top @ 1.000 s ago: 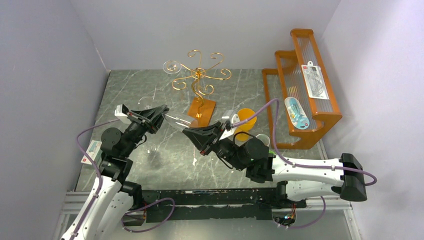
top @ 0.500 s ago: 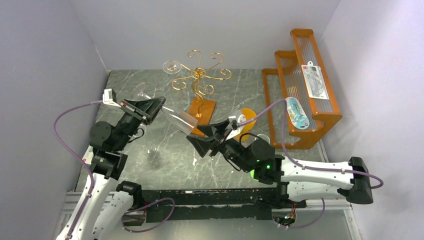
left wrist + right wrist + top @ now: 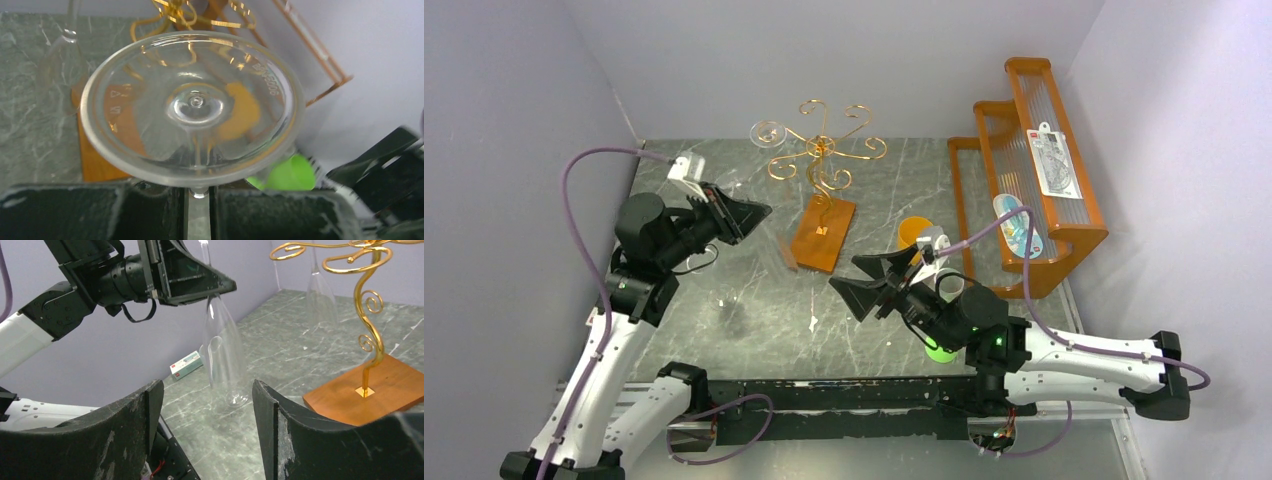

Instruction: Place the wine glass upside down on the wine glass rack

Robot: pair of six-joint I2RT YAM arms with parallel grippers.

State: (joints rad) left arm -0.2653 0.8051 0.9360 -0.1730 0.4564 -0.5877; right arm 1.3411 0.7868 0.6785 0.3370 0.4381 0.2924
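Note:
A clear wine glass (image 3: 222, 355) hangs bowl down from my left gripper (image 3: 759, 212), which is shut on its stem. In the left wrist view its round foot (image 3: 192, 105) fills the frame just beyond the fingertips (image 3: 170, 197). The wine glass rack (image 3: 822, 170), a gold wire tree, stands on its wooden base (image 3: 824, 232) to the right of the held glass. A second glass (image 3: 769, 133) hangs from a back-left arm of the rack. My right gripper (image 3: 207, 390) is open and holds nothing, a little nearer than the hanging bowl and apart from it.
An orange stepped shelf (image 3: 1024, 180) with packets on it stands at the right. An orange cup (image 3: 916, 233), a white cup (image 3: 949, 280) and a green cup (image 3: 939, 350) sit near my right arm. A small box (image 3: 186, 365) lies by the left wall.
My right gripper opened, let go of the glass bowl and drew back toward the near right. My left gripper turned with the glass, which now hangs bowl down.

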